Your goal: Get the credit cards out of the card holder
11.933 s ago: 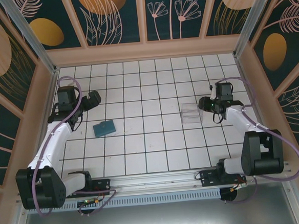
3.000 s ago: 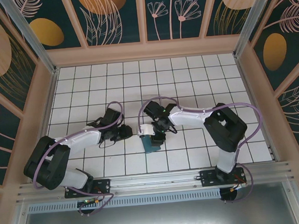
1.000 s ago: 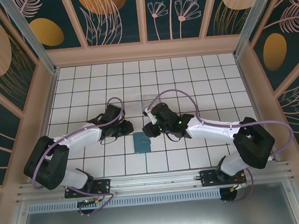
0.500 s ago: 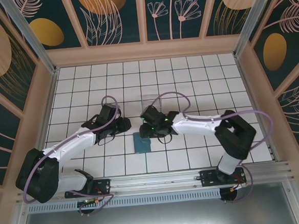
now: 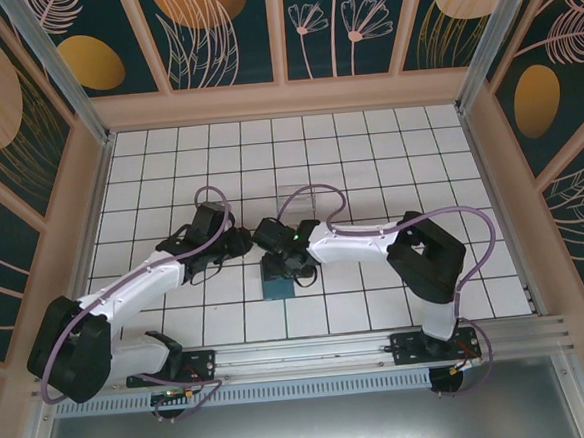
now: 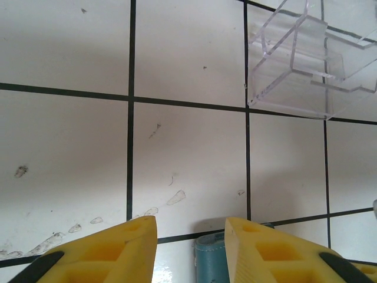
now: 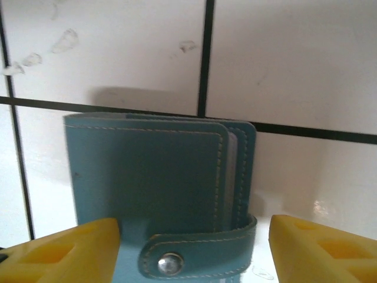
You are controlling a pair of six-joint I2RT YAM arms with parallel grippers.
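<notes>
Two pincers hang close over the holder [image 5: 276, 280], which lies shut on the worktop [image 5: 368, 154] toward the near edge, its strap [image 7: 200, 247] snapped across the open side. My right pincer [image 7: 191, 253] has its fingers wide apart, one over the holder's cover and one just past its strap side, and as far as I can tell touches neither side. My left pincer [image 6: 191, 247] is also apart and holds nothing, with a corner of the holder just below it. The cards are hidden inside.

To do this well, I judge that I should pin one panel flat with the left and lift the strap's end with the right to pop the snap [image 7: 169, 263]. Squeezing the whole holder would only press it shut. The glossy white tiles look slippery, so the holder may slide under a push. A clear box [image 6: 306, 59] stands just beyond it. Patterned walls close in the cell, with ample room around both arms.
</notes>
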